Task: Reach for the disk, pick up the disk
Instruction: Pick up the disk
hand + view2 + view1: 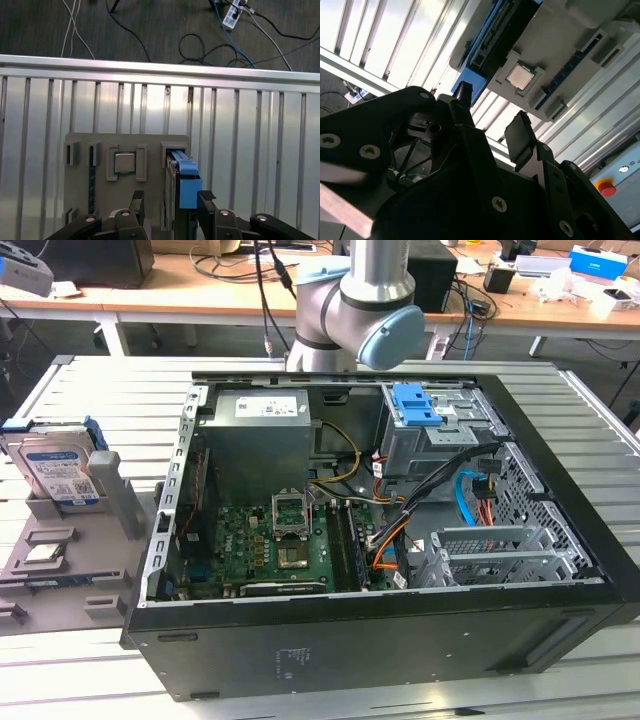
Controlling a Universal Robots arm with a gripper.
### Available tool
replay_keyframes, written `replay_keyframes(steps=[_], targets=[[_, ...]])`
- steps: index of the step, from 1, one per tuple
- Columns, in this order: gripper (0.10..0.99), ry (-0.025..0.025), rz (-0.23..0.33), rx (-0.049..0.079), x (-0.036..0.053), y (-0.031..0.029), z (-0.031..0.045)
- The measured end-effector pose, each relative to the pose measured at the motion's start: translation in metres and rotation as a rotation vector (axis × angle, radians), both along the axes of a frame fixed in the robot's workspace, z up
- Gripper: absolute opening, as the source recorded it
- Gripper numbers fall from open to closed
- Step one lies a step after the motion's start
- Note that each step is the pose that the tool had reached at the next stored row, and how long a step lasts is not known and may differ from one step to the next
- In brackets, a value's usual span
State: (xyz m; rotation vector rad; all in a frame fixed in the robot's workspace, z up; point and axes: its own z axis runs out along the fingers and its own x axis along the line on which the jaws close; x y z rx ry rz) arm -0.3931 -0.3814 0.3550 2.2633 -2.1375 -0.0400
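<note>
**Item.** The flat rectangular silver hard disk has a white-and-blue label and a blue plastic bracket along its edges.

**Location.** The disk stands on edge in a slot of the grey plastic holder tray. The tray sits on the slatted aluminium table at the exterior view's left, right beside the open black computer case. A square metal processor chip sits in a neighbouring pocket of the tray, beside the disk but not touching it.

**Handling, as judged.**
- The disk looks rigid and dense for its size, with a metal shell that will not give under the pads.
- Its broad faces are smooth, so a light pinch could slip.
- It is likely sensitive to shock, and a drop or a knock against the slot wall would be the main hazard.
- The blue bracket is the softer part and may flex.
- The soundest hold appears to be across the two broad faces, on the upper portion standing clear of the slot.

**Position relative to the gripper.**
- In the first wrist view the black two-finger gripper looks down on the disk, which is seen edge-on with the blue bracket end uppermost.
- The fingers are spread apart and hold nothing, and the gap is wider than the disk is thick.
- The disk's edge lines up within that gap, nearer one finger than the other, so it is not quite centred.
- No contact is evident, and the height above the disk cannot be told.
- The second wrist view agrees, with the bracket end showing just past a fingertip.
</note>
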Motion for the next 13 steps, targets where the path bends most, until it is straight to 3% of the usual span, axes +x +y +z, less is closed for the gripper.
replay_keyframes(steps=[2,6,13], targets=[[0.545,0.0001,0.000,0.000,0.0008,0.0011,-0.0019],[0.545,0.0004,-0.004,0.000,0.0029,0.0097,-0.0067],[0.545,0.0004,-0.077,0.000,0.0034,0.0110,-0.0142]])
